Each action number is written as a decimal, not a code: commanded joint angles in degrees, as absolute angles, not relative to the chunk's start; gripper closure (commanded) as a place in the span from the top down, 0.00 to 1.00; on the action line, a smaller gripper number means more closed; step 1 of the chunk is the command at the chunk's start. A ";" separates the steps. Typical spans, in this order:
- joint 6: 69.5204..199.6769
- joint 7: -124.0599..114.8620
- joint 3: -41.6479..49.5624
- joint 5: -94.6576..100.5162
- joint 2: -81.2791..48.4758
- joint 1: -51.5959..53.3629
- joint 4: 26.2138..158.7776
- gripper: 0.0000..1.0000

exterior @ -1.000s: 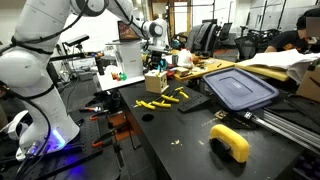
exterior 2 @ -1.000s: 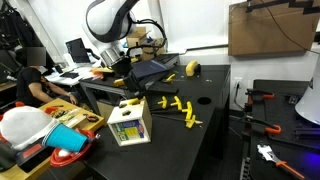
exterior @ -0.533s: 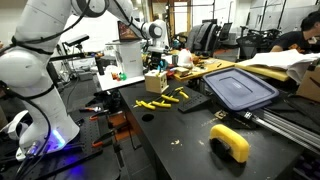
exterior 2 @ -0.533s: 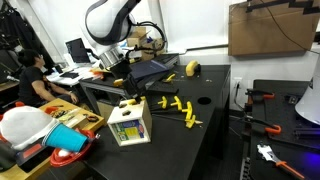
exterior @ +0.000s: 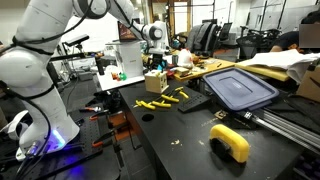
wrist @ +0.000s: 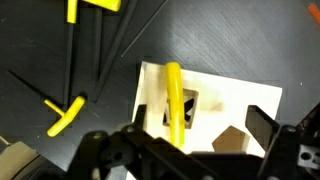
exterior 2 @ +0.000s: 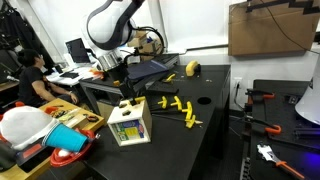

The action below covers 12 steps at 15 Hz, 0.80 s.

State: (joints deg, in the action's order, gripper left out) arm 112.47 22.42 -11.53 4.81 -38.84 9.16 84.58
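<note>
In an exterior view, the gripper (exterior: 153, 63) hung with jaws spread just above the wooden sorting box (exterior: 154, 82) at the table's (exterior: 180, 140) far corner. In an exterior view, loose yellow-handled hex keys (exterior 2: 178, 106) lay beside the box. In the wrist view, 1 yellow-handled hex key (wrist: 174, 100) stuck up from a slot, apparently only partly in.

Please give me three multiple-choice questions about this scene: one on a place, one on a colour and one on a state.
1. Where is the tool?
A. above the box
B. down on the floor
C. inside a drawer

2. What colour are the handles of the loose pieces on the table?
A. red
B. yellow
C. green

3. How is the tool?
A. shut on a piece
B. open
C. shut on the box

Answers: 1 A, it hangs right over the box; 2 B, every handle is yellow; 3 B, its fingers stand wide apart in the wrist view.
</note>
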 commanded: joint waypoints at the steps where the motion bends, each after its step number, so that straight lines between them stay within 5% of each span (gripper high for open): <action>1: 113.29 22.95 -11.02 5.60 -39.06 9.35 84.33 1.00; 2: 113.30 22.83 -10.92 5.73 -39.08 9.36 84.39 0.80; 12: 113.07 22.84 -10.51 6.05 -38.67 8.90 84.36 0.05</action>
State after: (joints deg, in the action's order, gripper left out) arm 112.65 22.42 -10.72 5.62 -39.24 8.87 84.07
